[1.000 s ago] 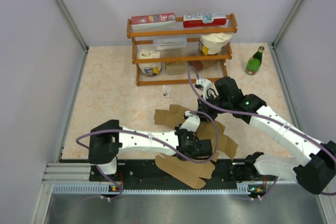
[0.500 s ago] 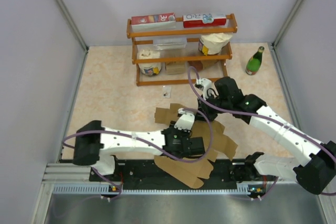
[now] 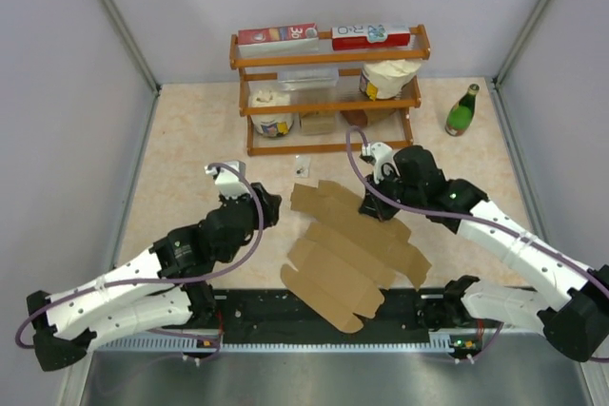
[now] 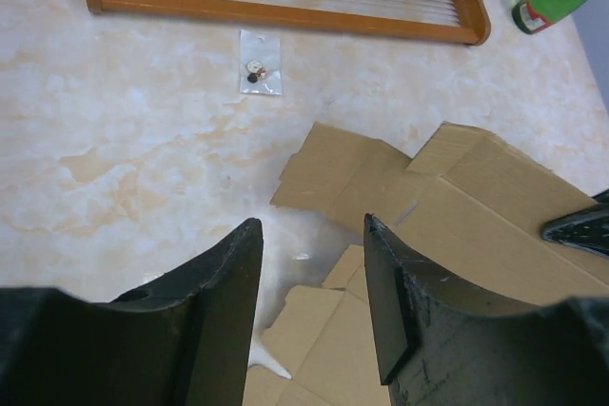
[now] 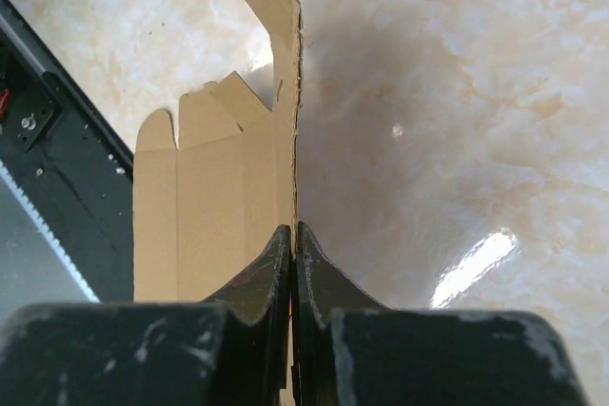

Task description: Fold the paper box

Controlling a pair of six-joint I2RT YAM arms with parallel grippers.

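The paper box (image 3: pixel 347 249) is a plain brown die-cut cardboard sheet, unfolded and held up at a slant over the table in front of the arms. My right gripper (image 3: pixel 371 208) is shut on its far edge; in the right wrist view the jaws (image 5: pixel 293 240) pinch the thin cardboard edge (image 5: pixel 214 206) and hold it on end. My left gripper (image 3: pixel 266 204) is open and empty, to the left of the sheet and above the table. In the left wrist view (image 4: pixel 309 263) the cardboard flaps (image 4: pixel 447 206) lie ahead and to the right of the fingers.
A wooden rack (image 3: pixel 328 92) with cartons, tubs and rolls stands at the back. A green bottle (image 3: pixel 461 111) stands at the back right. A small clear bag (image 3: pixel 303 167) of parts lies in front of the rack. The black base rail (image 3: pixel 314 316) runs along the near edge.
My left arm has drawn back from over the cardboard to the left and let it go. The sheet has dropped flatter. My right gripper still grips the far edge.
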